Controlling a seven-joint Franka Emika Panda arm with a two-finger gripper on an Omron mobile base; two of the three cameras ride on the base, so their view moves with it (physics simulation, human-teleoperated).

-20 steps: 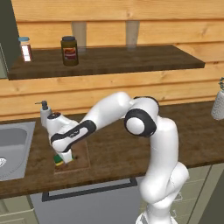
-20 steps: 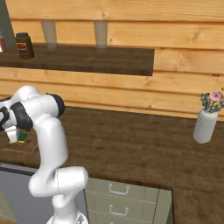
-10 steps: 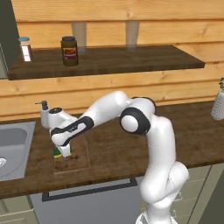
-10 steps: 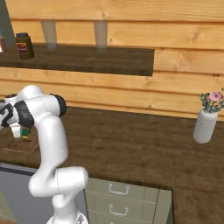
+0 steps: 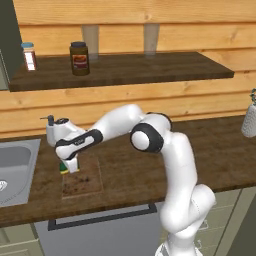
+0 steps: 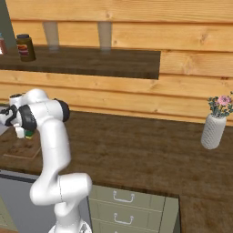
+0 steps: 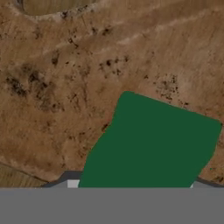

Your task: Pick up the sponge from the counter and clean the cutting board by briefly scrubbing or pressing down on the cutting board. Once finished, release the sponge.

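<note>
Dark brown wood-grain counter (image 5: 130, 170) is seen running across the middle of the left base view, with a steel sink (image 5: 15, 167) set in at the left edge. Light plank wall is seen behind, and a higher dark shelf (image 5: 150, 67) crosses the upper part of the frame, carrying a brown jar (image 5: 79, 58) and a small white bottle (image 5: 30, 56) at upper left. A white soap dispenser (image 5: 51, 131) stands by the sink. A white vase with pink flowers (image 6: 215, 126) is seen at the right of the right base view, well apart from the arm. Pale drawers (image 6: 123, 207) are seen below the counter edge at the bottom.

The cutting board (image 5: 82, 177) lies left of centre in the left base view, between the sink and bare counter, its near edge close to the counter's front edge. The gripper (image 5: 68, 167) is placed over the board's far left corner, closed on the sponge (image 5: 63, 168), whose green top and yellow layer show just under the hand. In the hand view the sponge (image 7: 151, 144) is seen at lower right as a green block against the stained board (image 7: 65, 78); whether it touches the board cannot be told. Open counter is seen to the right of the board.
</note>
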